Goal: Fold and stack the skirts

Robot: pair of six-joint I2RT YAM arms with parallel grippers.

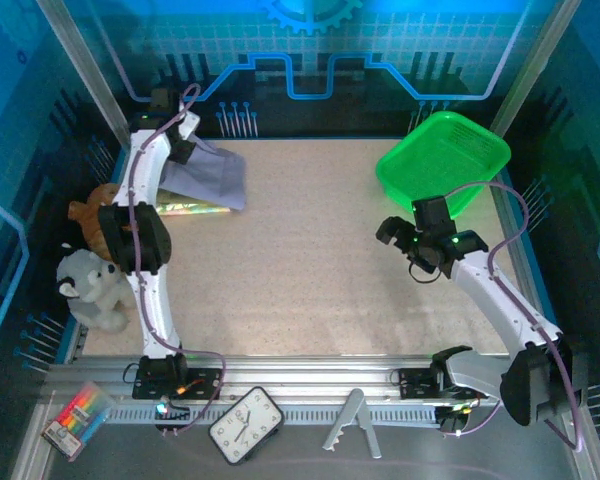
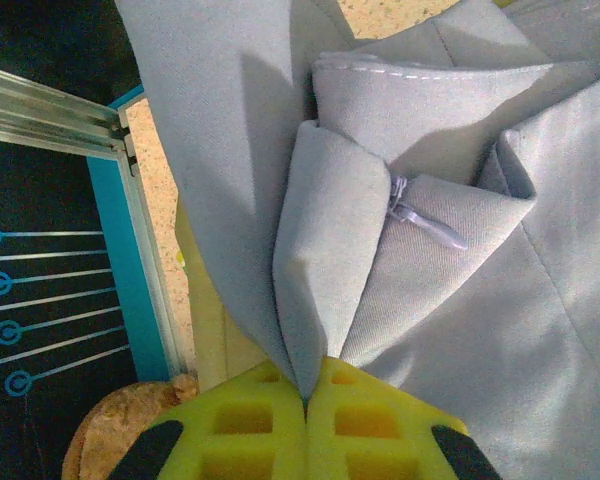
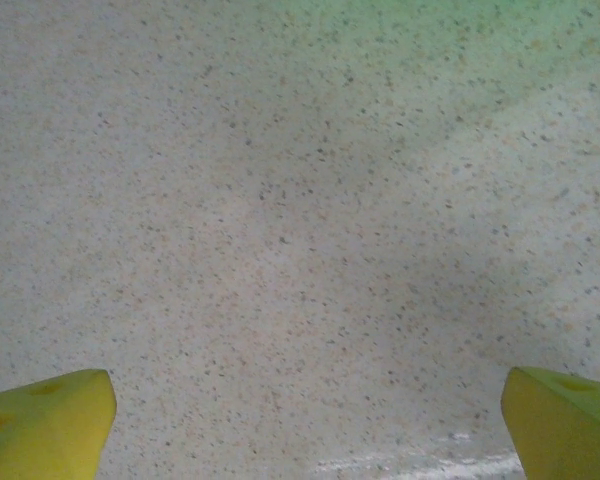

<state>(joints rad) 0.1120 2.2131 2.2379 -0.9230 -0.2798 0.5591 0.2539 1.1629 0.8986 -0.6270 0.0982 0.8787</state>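
Observation:
The lavender-grey skirt lies bunched at the table's far left corner, and my left gripper is shut on a fold of it. In the left wrist view the yellow pads meet on a pinched ridge of the skirt, whose zipper pull shows above. A pale yellow-green floral skirt peeks out underneath, and its pale edge is visible beside the grey cloth. My right gripper hovers open over bare table at mid right, with its fingertips wide apart and nothing between them. The olive-khaki skirt is partly in view beneath the grey one.
A green plastic basket sits tilted at the far right corner, just behind the right gripper. Brown and grey plush toys sit along the left edge beside the left arm. A clock and a marker pack lie in front of the bases.

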